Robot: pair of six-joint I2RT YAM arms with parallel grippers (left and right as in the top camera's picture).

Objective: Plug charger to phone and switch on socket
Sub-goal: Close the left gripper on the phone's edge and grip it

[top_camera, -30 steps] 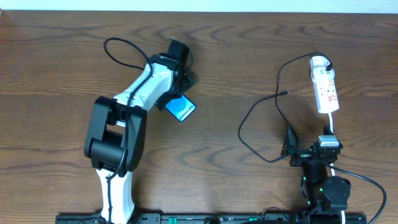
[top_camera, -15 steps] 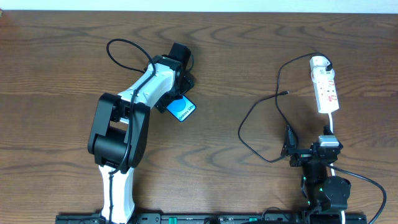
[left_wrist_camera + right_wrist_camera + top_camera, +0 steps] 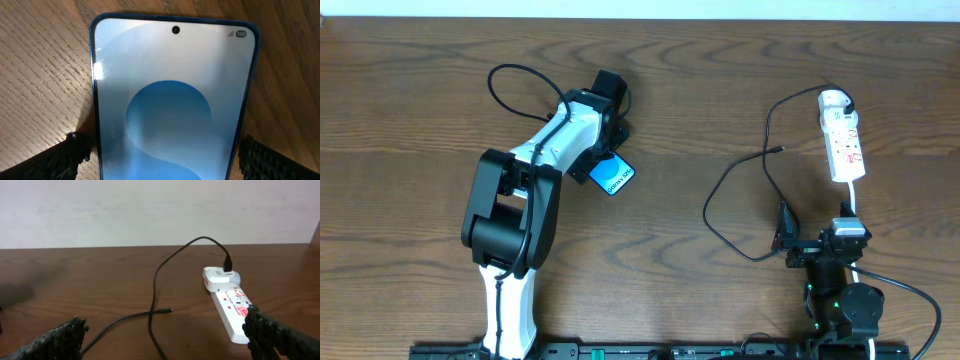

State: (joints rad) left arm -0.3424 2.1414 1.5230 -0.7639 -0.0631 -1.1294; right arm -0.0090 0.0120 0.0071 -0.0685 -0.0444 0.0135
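One phone (image 3: 172,100), one charger (image 3: 154,282), one socket (image 3: 844,145); left gripper (image 3: 165,152), right gripper (image 3: 165,332), both splayed

The overhead view looks straight down from high up, taking in the whole counter (image 3: 700,80); the left wrist view hangs very near the phone (image 3: 172,100), tilted down along its screen, which fills most of the frame; the right wrist view sits low, looking level across the counter towards the socket (image 3: 231,309) and a pale wall (image 3: 150,210); overhead shares the phone with the left view, the socket and charger (image 3: 154,282) with the right.
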